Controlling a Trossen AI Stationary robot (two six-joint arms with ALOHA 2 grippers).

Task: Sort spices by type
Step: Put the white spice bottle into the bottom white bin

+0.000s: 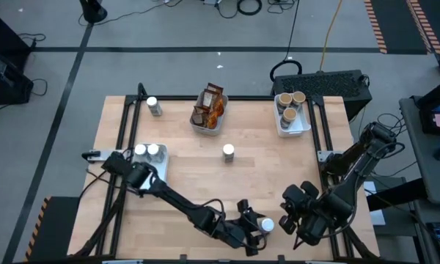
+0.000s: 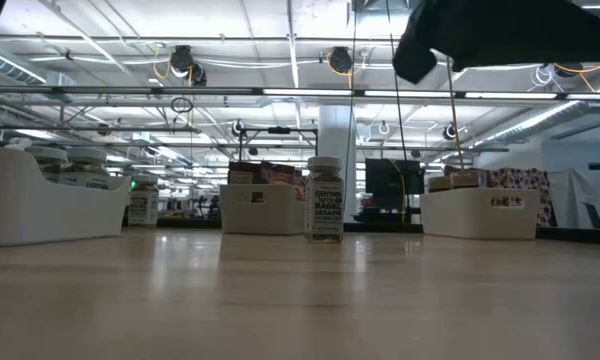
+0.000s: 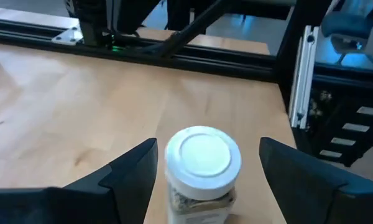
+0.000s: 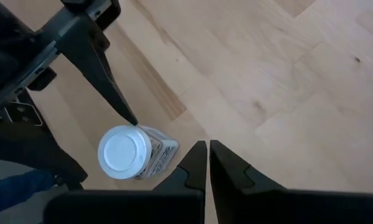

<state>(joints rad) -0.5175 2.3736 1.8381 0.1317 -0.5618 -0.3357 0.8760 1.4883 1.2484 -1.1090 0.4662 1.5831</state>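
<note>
White-capped jar point(image 3: 202, 168) is held between the left gripper's point(image 3: 206, 177) jaws (off the table); right gripper's point(image 4: 207, 163) jaws are closed, empty.

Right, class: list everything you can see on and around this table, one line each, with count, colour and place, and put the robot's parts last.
small white-capped glass jars: five, white caps; one mid-table, one at the far-left corner, two in the left tray, one at the near edge between the left tool's fingers
round tan-topped tubs: at least three, tan; right tray
flat brown and orange packets: several, exact count unclear; middle tray
rectangular white plastic trays: three, white; left, far-middle, far-right
wooden table: one, pale wood
left tool: one, dark; closed on the near-edge jar
right tool: one, dark; shut, beside that jar
</note>
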